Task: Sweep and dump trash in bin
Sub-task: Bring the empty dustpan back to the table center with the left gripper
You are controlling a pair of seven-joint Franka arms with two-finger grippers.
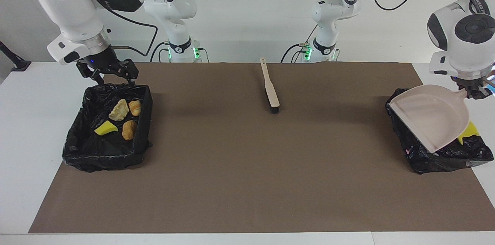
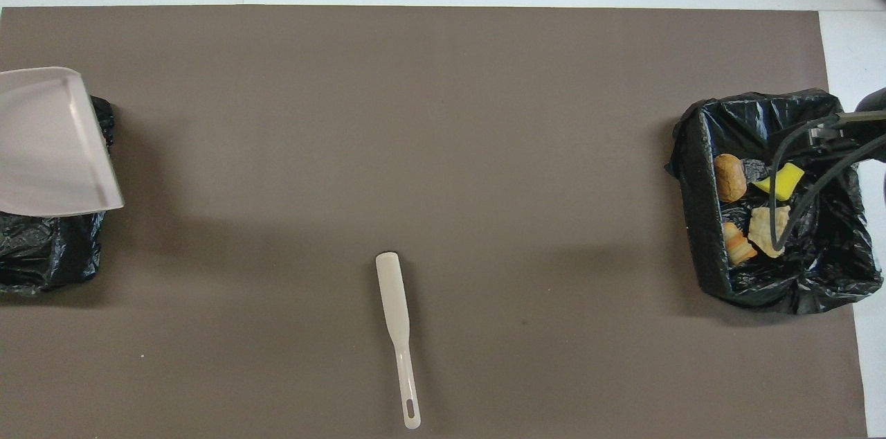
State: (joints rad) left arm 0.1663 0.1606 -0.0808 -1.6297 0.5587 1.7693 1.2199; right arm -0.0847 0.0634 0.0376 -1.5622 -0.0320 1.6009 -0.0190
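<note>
My left gripper (image 1: 476, 92) is shut on the handle of a pale dustpan (image 1: 429, 121), held tilted over the black-lined bin (image 1: 444, 158) at the left arm's end. One yellow scrap (image 1: 468, 132) shows in that bin under the pan. My right gripper (image 1: 115, 81) is open and empty over the other black-lined bin (image 1: 73, 140). That bin holds three tan chunks (image 1: 119, 109) and a yellow scrap (image 1: 105, 128), also seen in the overhead view (image 2: 781, 181). The dustpan (image 2: 48, 141) looks empty from above.
A cream brush (image 1: 270, 90) with black bristles lies on the brown mat (image 1: 247, 183) midway between the bins, near the robots, handle toward them; it also shows in the overhead view (image 2: 398, 328). White table borders the mat.
</note>
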